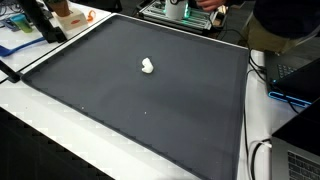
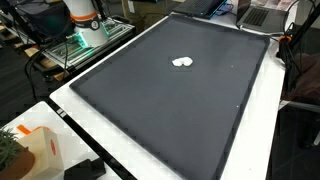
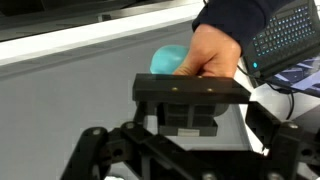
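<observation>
Seemingly light and soft: pinch white lump (image 1: 147, 66) gently across its middle, with fingers (image 3: 190, 140) now spread wide and empty.

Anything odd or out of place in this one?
Yes: unexpectedly, in the wrist view a person's hand holds a turquoise object close before the camera. A small white lump sits on the dark mat.

The mat (image 1: 120, 95) is plain dark grey, the table (image 1: 30, 125) under it white, the small lump (image 1: 147, 66) on it white, the gripper (image 3: 190, 115) black, the rounded object (image 3: 165, 60) in the hand (image 3: 212, 55) teal, and the sleeve (image 3: 235, 18) navy.
</observation>
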### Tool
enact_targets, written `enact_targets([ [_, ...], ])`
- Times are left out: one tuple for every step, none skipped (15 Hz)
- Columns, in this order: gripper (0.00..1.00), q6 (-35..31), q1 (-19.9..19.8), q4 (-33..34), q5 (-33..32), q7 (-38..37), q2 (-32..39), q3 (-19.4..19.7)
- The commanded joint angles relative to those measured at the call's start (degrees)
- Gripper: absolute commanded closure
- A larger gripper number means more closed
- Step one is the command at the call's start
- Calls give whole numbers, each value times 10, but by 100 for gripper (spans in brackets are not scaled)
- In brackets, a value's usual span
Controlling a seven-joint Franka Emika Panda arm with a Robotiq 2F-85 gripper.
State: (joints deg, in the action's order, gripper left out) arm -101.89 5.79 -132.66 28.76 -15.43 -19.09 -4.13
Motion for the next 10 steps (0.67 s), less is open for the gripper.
enact_targets([
  [0,-29,-4,-51,25,-3,-52,-9],
  [0,-30,-4,-56,25,-1,-57,-9],
  [0,-31,-4,-60,25,0,-63,-10],
  [0,-31,-4,-64,25,1,-67,-10],
  [3,-31,-4,-67,25,1,-71,-10],
  [5,-31,-4,-69,24,0,-74,-10],
  [8,-31,-4,-71,24,1,-76,-10],
  [14,-32,-4,-72,24,1,-78,-10],
  [31,-32,-4,-72,24,1,-79,-10],
  [34,-31,-4,-72,23,1,-80,-10],
])
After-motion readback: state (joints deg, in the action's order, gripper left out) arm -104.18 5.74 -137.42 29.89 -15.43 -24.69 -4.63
